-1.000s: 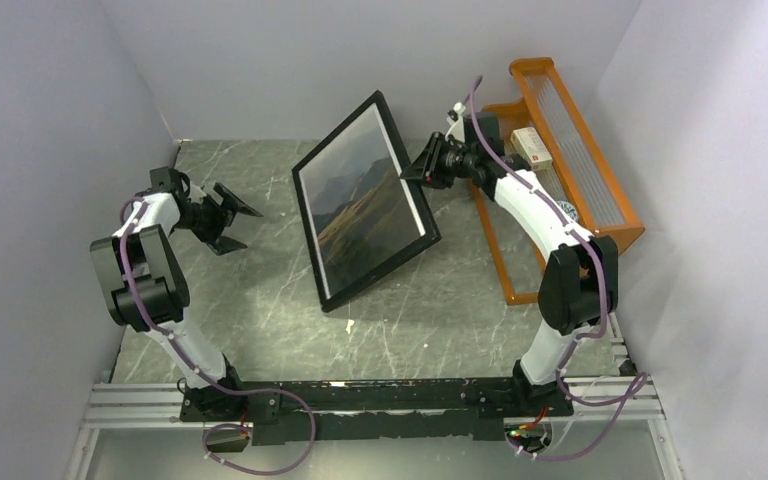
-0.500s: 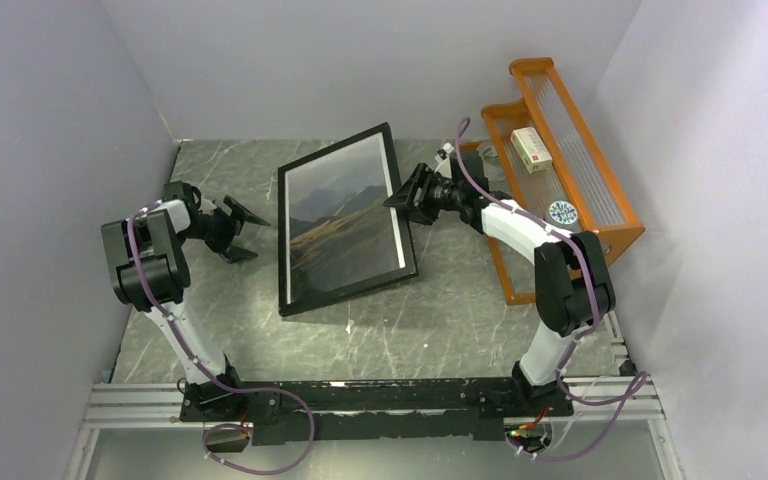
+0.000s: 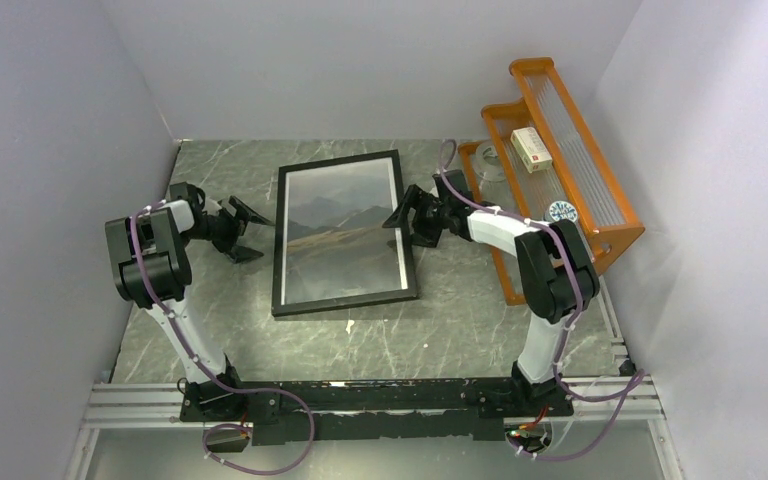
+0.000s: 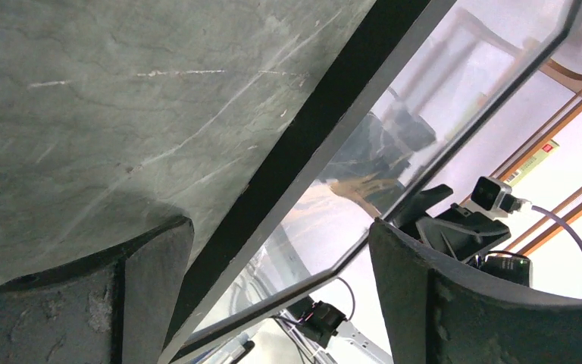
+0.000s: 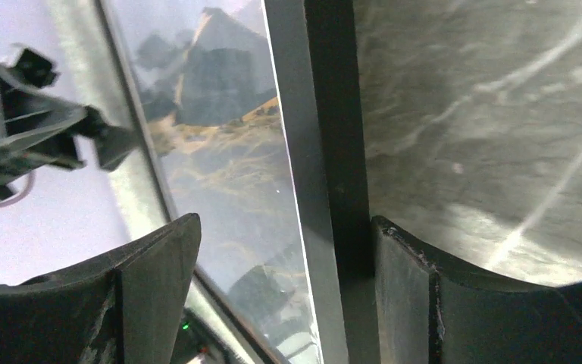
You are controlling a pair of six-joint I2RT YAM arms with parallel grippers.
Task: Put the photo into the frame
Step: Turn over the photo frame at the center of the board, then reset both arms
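Note:
The black-bordered frame (image 3: 278, 240) lies nearly flat on the marble table, face up, with the photo (image 3: 343, 232) of dark mountains and yellow-green hills showing behind its pane. My right gripper (image 3: 402, 228) is low at the frame's right edge and open. In the right wrist view the black border (image 5: 333, 136) and the photo (image 5: 227, 152) run between the spread fingers of that gripper (image 5: 284, 224). My left gripper (image 3: 249, 232) is open just left of the frame. In the left wrist view the border (image 4: 303, 144) passes between the wide-apart fingers of this gripper (image 4: 279, 227), which hold nothing.
An orange rack (image 3: 600, 205) stands at the right, close behind the right arm, with a small box (image 3: 531, 147) and a glass (image 3: 494, 165) on it. Grey walls close in the table on three sides. A small white speck (image 3: 348, 323) lies in front of the frame.
The frame, held tilted up by the right gripper a second ago, has come down nearly flat onto the table. The right gripper has opened and let it go. The left gripper moved slightly closer.

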